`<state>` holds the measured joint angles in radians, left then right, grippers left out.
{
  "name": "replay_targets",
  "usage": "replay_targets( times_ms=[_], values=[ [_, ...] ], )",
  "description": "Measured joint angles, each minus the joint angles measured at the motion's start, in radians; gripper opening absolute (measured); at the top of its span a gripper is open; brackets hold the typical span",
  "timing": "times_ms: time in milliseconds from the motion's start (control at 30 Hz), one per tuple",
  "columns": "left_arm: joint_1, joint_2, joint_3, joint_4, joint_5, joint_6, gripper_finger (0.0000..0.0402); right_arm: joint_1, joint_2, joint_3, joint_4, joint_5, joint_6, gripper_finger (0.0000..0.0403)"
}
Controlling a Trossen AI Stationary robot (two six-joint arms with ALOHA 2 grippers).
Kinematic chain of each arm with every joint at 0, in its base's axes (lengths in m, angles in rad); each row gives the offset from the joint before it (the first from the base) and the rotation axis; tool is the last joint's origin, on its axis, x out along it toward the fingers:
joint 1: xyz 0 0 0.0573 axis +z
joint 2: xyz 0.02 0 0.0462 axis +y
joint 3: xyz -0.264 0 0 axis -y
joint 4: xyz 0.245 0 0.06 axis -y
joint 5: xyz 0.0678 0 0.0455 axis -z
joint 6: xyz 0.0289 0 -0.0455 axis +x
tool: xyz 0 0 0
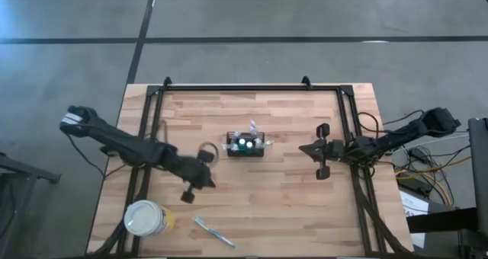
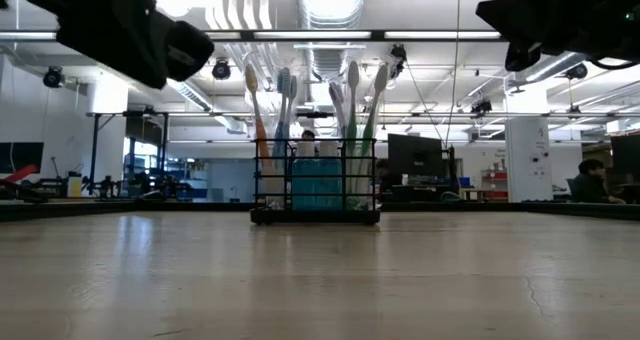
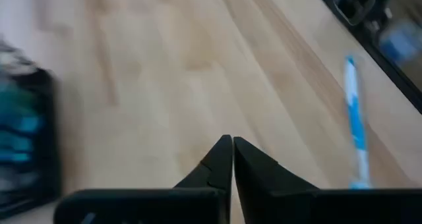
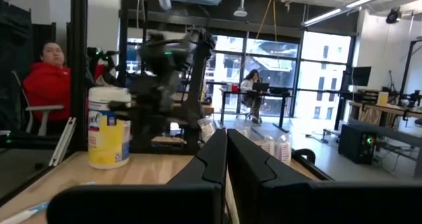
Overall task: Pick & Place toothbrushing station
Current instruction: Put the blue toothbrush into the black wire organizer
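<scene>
Caddy sits mid-counter, untouched. Left pincer clenched, empty, at its 7 o'clock; right pincer clenched, idle at 3 o'clock. Step looks like approach: next, open left and align over loose toothbrush.

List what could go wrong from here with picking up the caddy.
1. The caddy holds tall upright toothbrushes; a tilted lift could spill them.
2. The left gripper is shut and off to the side of the caddy, so it must open before any grasp.
3. A loose toothbrush and a round tub lie near the left arm's path.
</scene>
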<state>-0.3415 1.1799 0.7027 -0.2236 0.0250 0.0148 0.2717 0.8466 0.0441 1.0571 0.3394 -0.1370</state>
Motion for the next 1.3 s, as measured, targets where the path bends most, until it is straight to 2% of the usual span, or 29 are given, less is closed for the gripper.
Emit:
replay_targets(
  times_ms=[167,300,500,633,767,967,1300],
  values=[
    [-0.110,0.190,0.207,-0.211,-0.016,-0.058,0.0050,-0.001,-0.002,0.000,0.003,0.000,0.001,0.0008],
    [-0.172,0.292,0.322,-0.299,0.015,-0.143,0.0093,-0.001,-0.002,0.000,0.004,0.000,0.023,0.0008],
    [-0.225,0.350,0.342,-0.236,0.112,-0.279,0.0169,-0.002,-0.002,0.000,0.010,0.000,0.080,0.0008],
    [-0.256,0.368,0.313,-0.163,0.103,-0.369,0.0203,-0.002,-0.002,0.001,0.011,0.000,0.110,0.0008],
    [-0.287,0.407,0.305,-0.157,0.085,-0.409,0.0207,-0.002,-0.002,0.001,-0.009,0.000,0.149,0.0008],
    [-0.326,0.487,0.308,-0.151,0.082,-0.410,0.0188,-0.001,-0.002,0.001,-0.036,0.000,0.203,0.0008],
    [-0.327,0.596,0.311,-0.142,0.051,-0.407,0.0171,-0.001,0.002,0.001,-0.081,0.001,0.244,0.0008]
  ],
)
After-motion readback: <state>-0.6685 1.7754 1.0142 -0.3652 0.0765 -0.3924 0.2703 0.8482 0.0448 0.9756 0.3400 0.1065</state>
